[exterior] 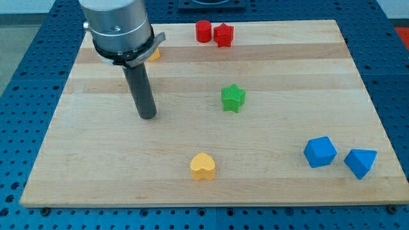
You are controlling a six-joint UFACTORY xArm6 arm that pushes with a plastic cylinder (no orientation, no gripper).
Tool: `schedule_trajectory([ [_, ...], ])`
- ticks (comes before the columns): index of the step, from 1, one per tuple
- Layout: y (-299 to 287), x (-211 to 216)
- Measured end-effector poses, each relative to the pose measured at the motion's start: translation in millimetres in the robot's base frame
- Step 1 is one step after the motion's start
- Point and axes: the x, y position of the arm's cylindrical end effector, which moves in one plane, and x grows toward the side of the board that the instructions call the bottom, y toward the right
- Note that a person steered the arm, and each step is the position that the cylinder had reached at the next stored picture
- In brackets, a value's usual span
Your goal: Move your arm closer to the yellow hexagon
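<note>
The yellow hexagon is sitting near the top left of the worktop, and only a small yellow sliver of it is showing, because the arm's grey housing is covering most of it; its shape cannot be confirmed from what is peeking out. The rod's tip is resting on the wood below that block, apart from it and touching nothing. The arm is carrying no fingers at all, so there is nothing to be apart or together.

Going outward, a green star is lying to the right of the tip, a yellow heart is sitting near the bottom edge, a red cylinder and a red star are touching at the top, and a blue cube and a blue prism-like block are waiting at the lower right.

To do the step well, the tip should probably be travelling towards the view's top and slightly right, slowing early and stopping just beside the hexagon without nudging it; no other block is standing in that path.

No brand, label or writing is readable anywhere.
</note>
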Motion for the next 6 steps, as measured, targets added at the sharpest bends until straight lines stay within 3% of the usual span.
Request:
schedule_trajectory([
  [3,34,-104],
  [6,17,-197],
])
